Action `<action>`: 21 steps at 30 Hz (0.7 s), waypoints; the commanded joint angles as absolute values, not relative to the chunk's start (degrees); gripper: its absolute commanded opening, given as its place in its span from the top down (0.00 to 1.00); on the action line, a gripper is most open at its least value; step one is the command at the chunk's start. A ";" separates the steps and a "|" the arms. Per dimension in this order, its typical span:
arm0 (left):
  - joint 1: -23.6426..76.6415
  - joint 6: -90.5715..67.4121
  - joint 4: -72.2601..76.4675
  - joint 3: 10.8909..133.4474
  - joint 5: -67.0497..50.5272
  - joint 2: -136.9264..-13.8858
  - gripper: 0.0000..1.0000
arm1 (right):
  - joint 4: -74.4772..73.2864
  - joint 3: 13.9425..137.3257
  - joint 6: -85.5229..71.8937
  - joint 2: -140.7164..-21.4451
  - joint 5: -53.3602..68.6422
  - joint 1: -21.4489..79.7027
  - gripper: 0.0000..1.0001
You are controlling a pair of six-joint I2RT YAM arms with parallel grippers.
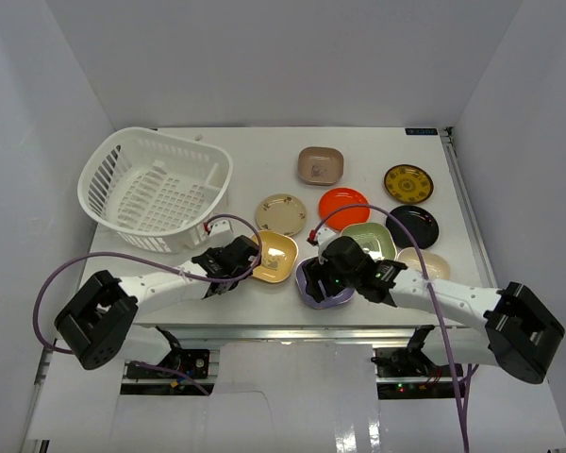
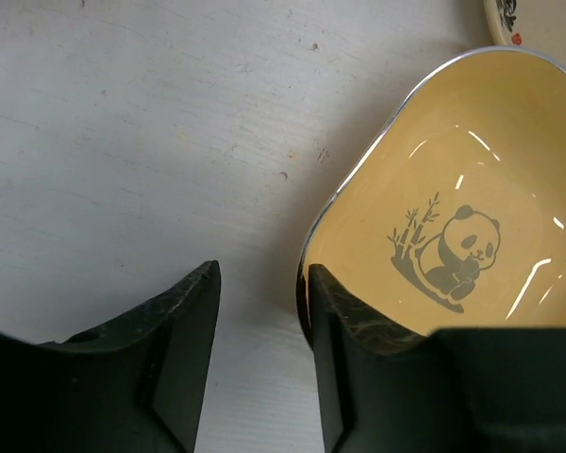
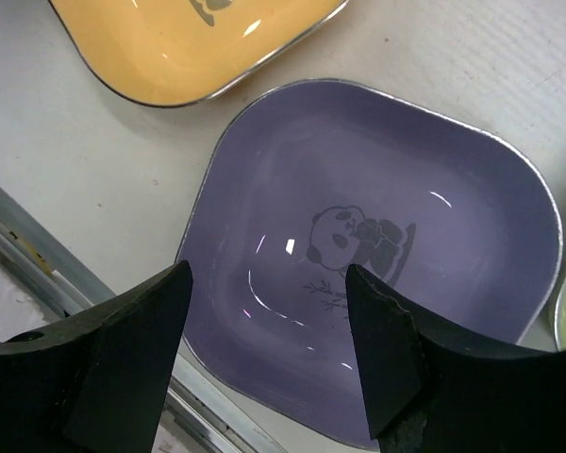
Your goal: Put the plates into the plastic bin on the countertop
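A yellow panda plate [image 1: 275, 257] lies on the countertop [image 1: 264, 151], near its front edge. My left gripper [image 1: 238, 260] is open and straddles this plate's left rim: one finger [image 2: 335, 311] is inside the yellow plate [image 2: 453, 189], the other on bare table, and my left gripper [image 2: 264, 272] has a gap beside the rim. My right gripper [image 1: 335, 269] hangs open over the lavender plate [image 1: 316, 291]. In its wrist view my right gripper [image 3: 269, 272] spans the near-left rim of the lavender plate [image 3: 387, 179]. The white plastic bin [image 1: 156, 189] stands at the back left.
Behind the arms lie a tan plate [image 1: 281, 213], a brown one [image 1: 321, 165], red [image 1: 343, 204], mustard [image 1: 408, 183], black [image 1: 412, 226], green [image 1: 368, 238] and cream [image 1: 424, 262]. A metal rail [image 3: 38, 255] runs along the front edge next to the lavender plate.
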State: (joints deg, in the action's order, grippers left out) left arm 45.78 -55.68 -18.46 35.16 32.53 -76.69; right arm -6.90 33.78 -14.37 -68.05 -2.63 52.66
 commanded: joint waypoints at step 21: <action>46.32 -43.25 -20.74 43.22 34.89 -54.86 1.00 | -3.25 37.79 -17.93 -72.70 -14.59 63.46 0.35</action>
State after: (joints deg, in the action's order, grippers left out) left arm 45.98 -46.92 -20.88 38.11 34.72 -59.48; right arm -4.16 35.31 -16.88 -76.29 -10.90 62.43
